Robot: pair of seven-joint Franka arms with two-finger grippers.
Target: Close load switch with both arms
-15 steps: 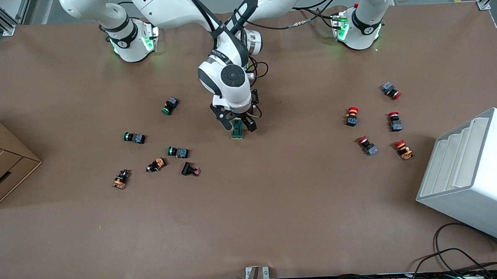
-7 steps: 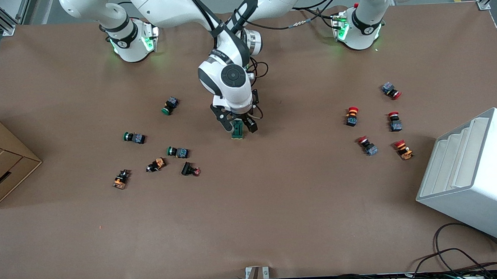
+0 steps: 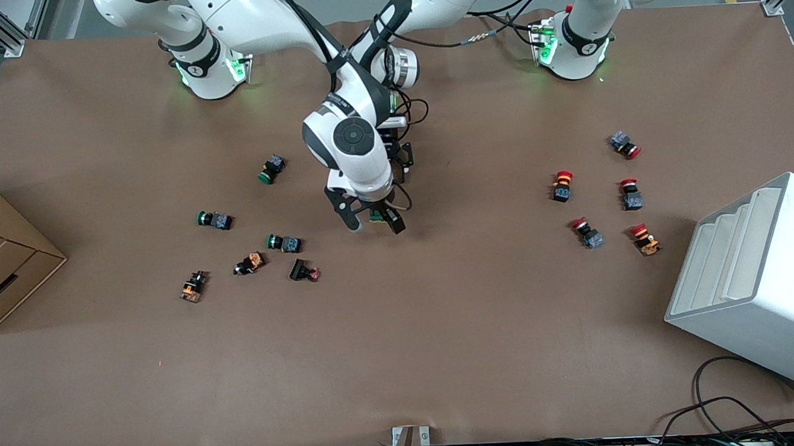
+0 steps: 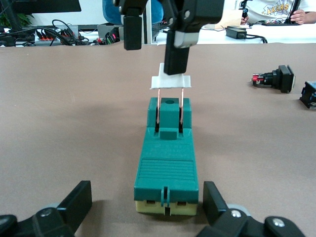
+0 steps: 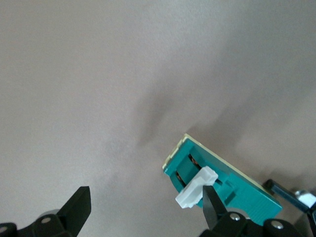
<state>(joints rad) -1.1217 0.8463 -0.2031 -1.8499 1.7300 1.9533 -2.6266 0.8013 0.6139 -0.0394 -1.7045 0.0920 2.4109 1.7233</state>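
The dark green load switch (image 4: 168, 163) lies at the middle of the table, its white lever (image 4: 171, 81) raised on two copper blades. In the front view the switch (image 3: 375, 215) is mostly hidden under the right gripper. My left gripper (image 4: 147, 200) is open, with its fingers on either side of the switch's end nearest the bases and gaps at both sides. My right gripper (image 3: 372, 223) is open over the switch's lever end. One of its fingers (image 5: 213, 203) touches the lever (image 5: 196, 186), and the other stands off over bare table.
Green-capped and orange push-buttons (image 3: 284, 243) lie toward the right arm's end. Red-capped ones (image 3: 561, 185) lie toward the left arm's end. A white stepped bin (image 3: 755, 281) and a cardboard box (image 3: 3, 260) stand at the table's two ends.
The right gripper has moved toward the front camera, from straddling the switch's middle to its lever end. The switch and the left arm have stayed put.
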